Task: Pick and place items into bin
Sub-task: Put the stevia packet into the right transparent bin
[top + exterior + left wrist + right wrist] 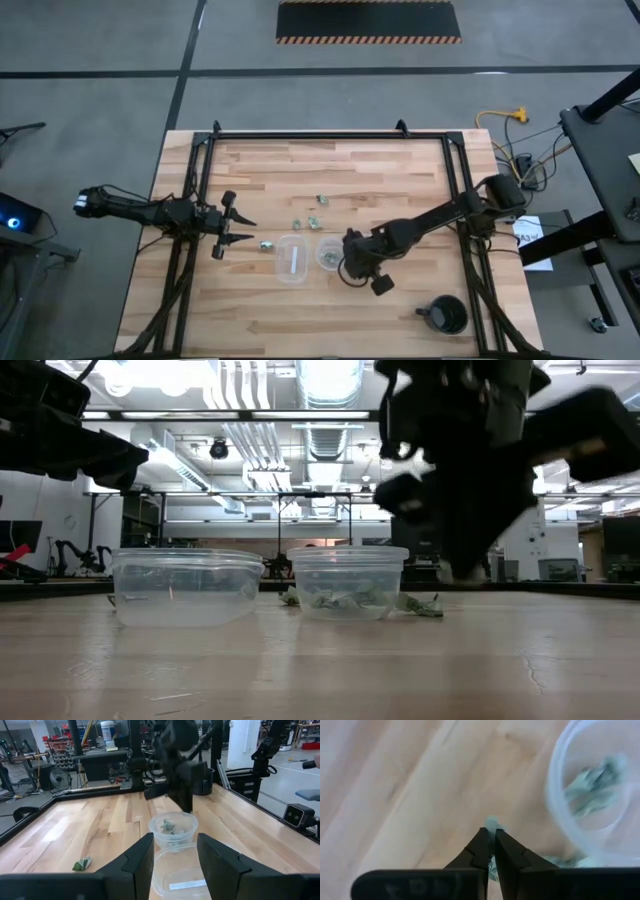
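Pale piece point(492, 824) pinched in right end effector point(493, 836); orientation unclear.

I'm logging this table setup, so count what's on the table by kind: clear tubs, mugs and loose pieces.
Clear tubs: 2, the larger tub and the round cup
Black mug: 1
Loose pieces on the wood, seen from above: 4
Pieces inside the cup: too clustered to count
Total counted: 7

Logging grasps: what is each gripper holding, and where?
Right gripper pinches a small pale piece at its fingertips. Left gripper is open, holding nothing.
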Robot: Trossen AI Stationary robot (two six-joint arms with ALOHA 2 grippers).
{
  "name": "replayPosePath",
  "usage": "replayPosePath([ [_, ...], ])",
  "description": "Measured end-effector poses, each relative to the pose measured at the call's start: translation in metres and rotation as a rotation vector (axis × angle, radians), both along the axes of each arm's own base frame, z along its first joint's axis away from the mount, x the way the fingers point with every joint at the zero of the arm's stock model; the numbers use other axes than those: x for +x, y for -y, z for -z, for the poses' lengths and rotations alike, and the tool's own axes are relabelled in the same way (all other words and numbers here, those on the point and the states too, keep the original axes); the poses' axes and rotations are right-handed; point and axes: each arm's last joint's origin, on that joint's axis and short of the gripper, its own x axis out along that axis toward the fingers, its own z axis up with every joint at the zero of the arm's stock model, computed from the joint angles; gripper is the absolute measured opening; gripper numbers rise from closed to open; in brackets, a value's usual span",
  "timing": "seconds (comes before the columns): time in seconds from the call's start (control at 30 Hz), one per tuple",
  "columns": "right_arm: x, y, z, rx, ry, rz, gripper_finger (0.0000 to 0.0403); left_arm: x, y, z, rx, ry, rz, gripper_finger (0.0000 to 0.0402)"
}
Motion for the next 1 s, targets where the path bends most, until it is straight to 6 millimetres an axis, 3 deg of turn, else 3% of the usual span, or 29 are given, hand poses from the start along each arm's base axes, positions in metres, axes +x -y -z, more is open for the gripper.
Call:
replayPosePath([
  [0.23, 0.004, -0.001, -0.033, 0.024, 0.159, -0.037, 0.0009, 0.000, 0.000, 0.000, 0.000, 0.000, 0.000, 0.0135],
  [0.43, 0.002, -0.001, -0.040, 0.072, 0.331, -0.032, 0.0009, 0.000, 0.000, 0.000, 0.000, 0.000, -0.001, 0.0135],
  [1.0, -0.016, 0.009, -0.005, 0.170, 0.729, 0.149, 0.0009, 0.000, 0.000, 0.000, 0.000, 0.001, 0.000, 0.0135],
])
